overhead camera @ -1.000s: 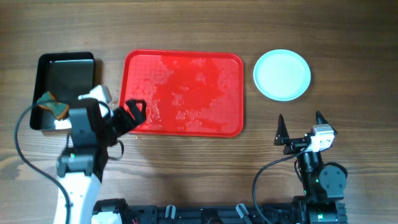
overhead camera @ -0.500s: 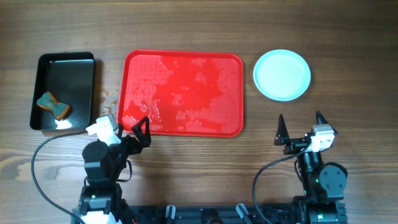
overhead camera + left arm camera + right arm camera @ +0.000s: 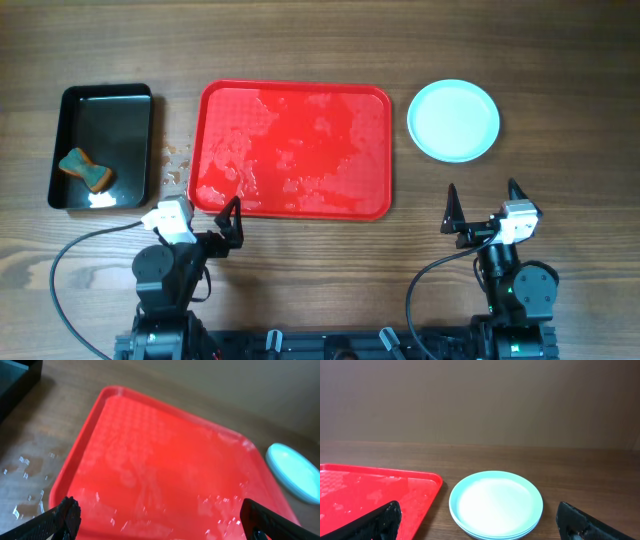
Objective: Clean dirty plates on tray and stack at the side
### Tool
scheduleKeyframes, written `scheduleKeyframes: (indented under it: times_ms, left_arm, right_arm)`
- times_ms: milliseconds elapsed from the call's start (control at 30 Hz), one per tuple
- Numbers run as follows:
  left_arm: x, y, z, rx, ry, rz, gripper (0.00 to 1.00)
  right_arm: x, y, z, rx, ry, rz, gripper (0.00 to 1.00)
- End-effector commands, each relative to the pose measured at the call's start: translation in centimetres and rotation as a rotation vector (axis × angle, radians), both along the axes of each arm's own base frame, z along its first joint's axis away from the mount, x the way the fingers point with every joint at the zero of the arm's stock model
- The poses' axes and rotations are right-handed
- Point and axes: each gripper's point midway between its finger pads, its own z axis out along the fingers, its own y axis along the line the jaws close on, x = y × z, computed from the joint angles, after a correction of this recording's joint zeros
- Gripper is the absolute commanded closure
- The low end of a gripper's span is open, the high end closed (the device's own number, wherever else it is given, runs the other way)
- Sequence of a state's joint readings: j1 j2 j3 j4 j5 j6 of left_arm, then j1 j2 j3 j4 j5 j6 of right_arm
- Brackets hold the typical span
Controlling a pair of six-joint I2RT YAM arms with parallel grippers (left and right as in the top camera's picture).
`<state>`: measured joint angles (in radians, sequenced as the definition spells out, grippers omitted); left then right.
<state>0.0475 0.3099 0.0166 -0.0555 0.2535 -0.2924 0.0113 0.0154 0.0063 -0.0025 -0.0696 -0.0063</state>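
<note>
The plates (image 3: 454,120) sit in one stack on the table to the right of the red tray (image 3: 293,150); the stack also shows in the right wrist view (image 3: 495,504) and at the edge of the left wrist view (image 3: 294,471). The tray holds no plates and is wet with droplets (image 3: 160,460). My left gripper (image 3: 218,222) is open and empty just in front of the tray's near left corner. My right gripper (image 3: 483,208) is open and empty, in front of the plate stack and apart from it.
A black rectangular tray (image 3: 102,147) stands left of the red tray with a teal and brown sponge (image 3: 85,169) in it. Water drops (image 3: 176,160) lie on the wood between the two trays. Cables trail from both arm bases at the front edge.
My left arm has drawn back from the black tray toward its base at the front. The sponge now lies in the black tray. The right arm has not moved.
</note>
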Motion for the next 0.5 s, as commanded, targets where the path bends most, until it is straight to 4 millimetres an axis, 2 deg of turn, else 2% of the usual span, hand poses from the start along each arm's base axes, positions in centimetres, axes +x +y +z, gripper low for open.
scheduleKeyframes:
  times_ms: [0, 167, 467]
  left_arm:
    - [0.0, 0.2, 1.1, 0.054, -0.072, -0.003, 0.0]
    - [0.0, 0.2, 2.8, 0.064, -0.149, 0.001, 0.0]
    - [-0.1, 0.6, 4.5, 0.151, -0.237, 0.006, 0.0]
  right_arm:
    - [0.0, -0.4, 0.3, -0.017, -0.015, -0.02, 0.0]
    - [0.0, -0.4, 0.3, -0.017, -0.015, -0.02, 0.0]
    - [0.0, -0.4, 0.3, -0.017, -0.015, -0.02, 0.0]
